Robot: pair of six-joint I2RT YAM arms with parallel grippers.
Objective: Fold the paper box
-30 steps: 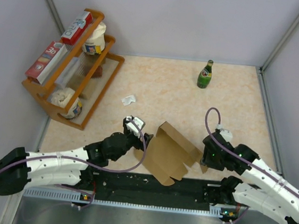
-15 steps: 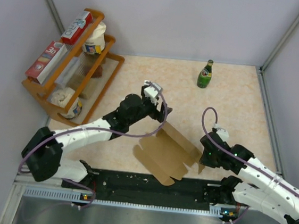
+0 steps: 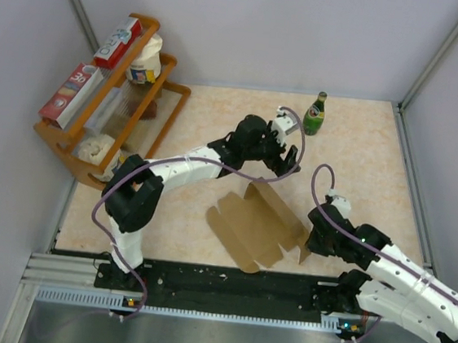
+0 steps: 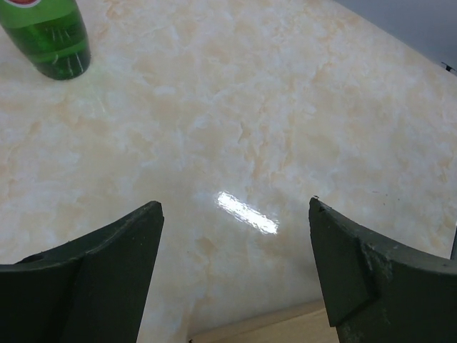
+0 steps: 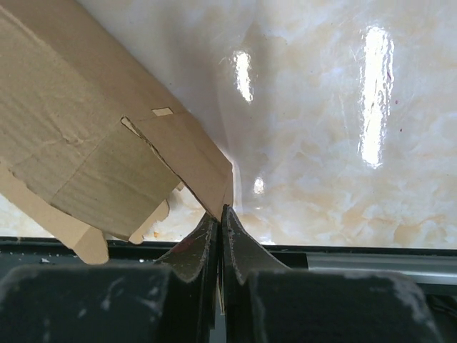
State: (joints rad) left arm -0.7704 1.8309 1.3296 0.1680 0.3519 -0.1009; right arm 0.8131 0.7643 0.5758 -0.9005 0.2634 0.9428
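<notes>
The paper box (image 3: 256, 223), brown cardboard, lies partly unfolded at the table's near middle, with one wall standing along its far right side. My right gripper (image 3: 310, 239) is at the box's right corner. In the right wrist view its fingers (image 5: 220, 212) are pressed together on the corner of a flap of the paper box (image 5: 107, 143). My left gripper (image 3: 286, 159) hovers just beyond the box's far edge, jaws wide open with nothing between them. In the left wrist view, the left gripper (image 4: 235, 209) shows only tabletop in its gap, and a strip of the box's edge (image 4: 275, 329) runs below.
A green bottle (image 3: 313, 115) stands at the far right, also in the left wrist view (image 4: 50, 36). A wooden rack (image 3: 109, 102) with cartons and tubs stands at the left. A crumpled white scrap (image 3: 196, 153) lies near it. A black rail (image 3: 225, 282) runs along the near edge.
My left arm swung from the box's near-left side across to its far side, jaws opening wider. My right gripper closed on the box's right corner.
</notes>
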